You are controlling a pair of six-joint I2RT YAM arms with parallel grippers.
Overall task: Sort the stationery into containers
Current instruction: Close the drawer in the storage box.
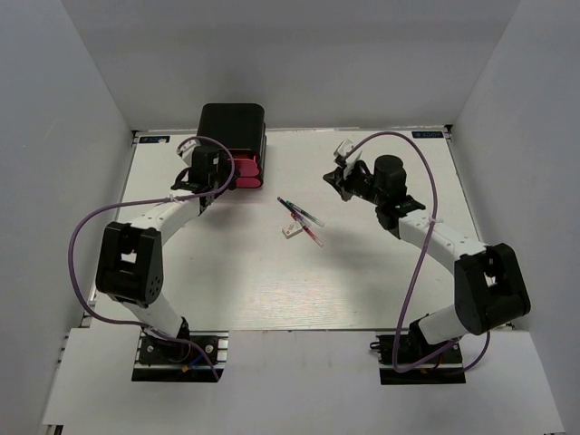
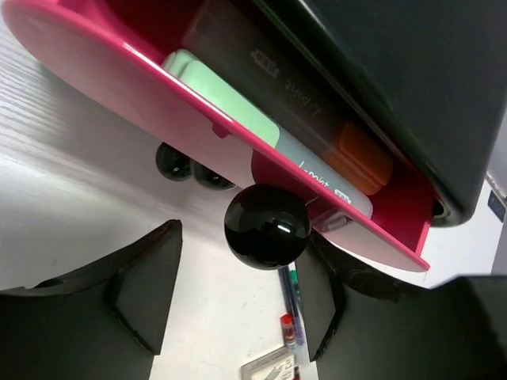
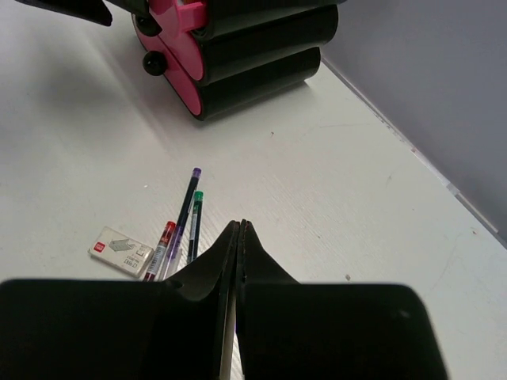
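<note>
One black cabinet (image 1: pixel 232 122), three pink drawers (image 2: pixel 119 87) — inside it one pale-green-capped marker (image 2: pixel 230 103), one orange-ended marker (image 2: pixel 360 158); near it three pens (image 3: pixel 188 202), one white block (image 3: pixel 120 245).

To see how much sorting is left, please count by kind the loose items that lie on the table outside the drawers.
Pens: 3 (one purple end, one green end, one red part)
White block: 1
Total: 4

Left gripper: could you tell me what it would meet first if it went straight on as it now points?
The left gripper would likely meet the round black knob of the open pink drawer, just ahead between its jaws.
</note>
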